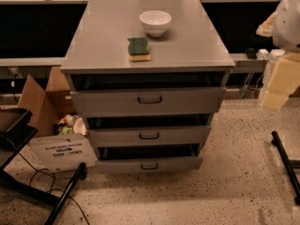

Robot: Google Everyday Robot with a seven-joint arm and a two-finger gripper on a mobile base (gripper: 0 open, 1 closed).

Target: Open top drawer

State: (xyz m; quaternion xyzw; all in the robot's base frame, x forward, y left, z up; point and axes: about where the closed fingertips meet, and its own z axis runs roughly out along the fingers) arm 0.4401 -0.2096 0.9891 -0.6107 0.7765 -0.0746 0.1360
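The top drawer [187, 102] is the widest and tallest grey front panel of the cabinet, with a small dark bar handle [150, 100] at its centre. A dark gap shows between its upper edge and the cabinet top. Two shorter grey drawers, the middle one [187, 135] and the bottom one [178, 164], sit below it. My arm hangs at the right edge of the view, and its cream-coloured gripper [277, 84] is well to the right of the cabinet, above the height of the top drawer and apart from it.
A white bowl [155, 22] and a green-and-yellow sponge [138, 49] lie on the cabinet top [197, 46]. An open cardboard box [47, 111] with clutter stands on the floor at the left. Black stand legs lie at the lower left [65, 196] and at the right [286, 163].
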